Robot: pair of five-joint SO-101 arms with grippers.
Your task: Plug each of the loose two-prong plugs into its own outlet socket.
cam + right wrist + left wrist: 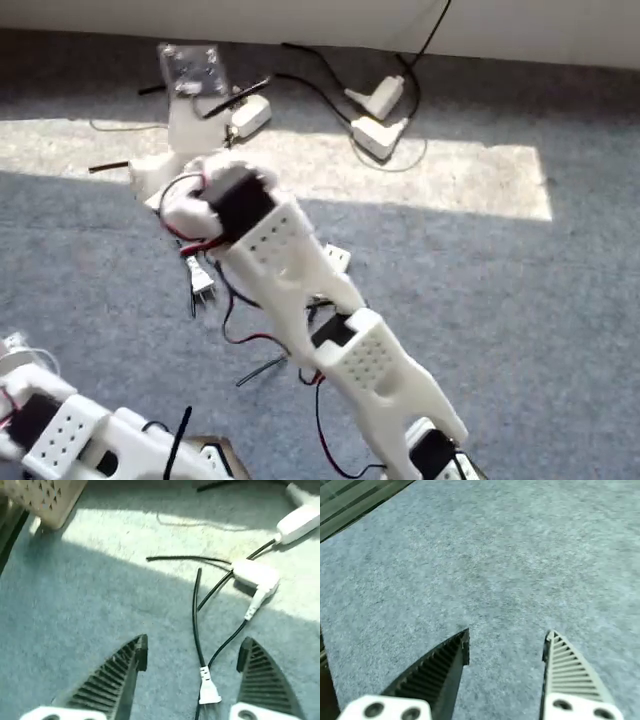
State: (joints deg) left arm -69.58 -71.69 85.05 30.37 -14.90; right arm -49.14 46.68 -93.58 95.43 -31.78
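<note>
**Inspector:** State of the 2 end effectors?

**Technician:** Right gripper (pixel 194 642) is spread wide and holds nothing. Left gripper (pixel 505 645) is likewise wide, over bare grey carpet (pixel 485 555).

**Inspector:** Location of the work item?

**Technician:** 1 white two-prong plug (pixel 207 692) lies flat on the carpet in the gap between the right jaws, touching neither. Its black cord (pixel 195 610) leads away toward a white outlet socket (pixel 252 574). A second socket (pixel 300 519) lies beyond, in the sunlit strip.

**Inspector:** Handling assessment?

**Technician:** Judged light, with a hard, smooth moulded body. The cord looks limp and will likely tug the plug sideways. Recommend gripping across the body's flat sides, behind the prongs, never on the cord. The prongs point back toward the gripper.

**Inspector:** Risks?

**Technician:** Both sockets look loose and light. A push may slide one along the carpet unless the other arm braces it.
</note>
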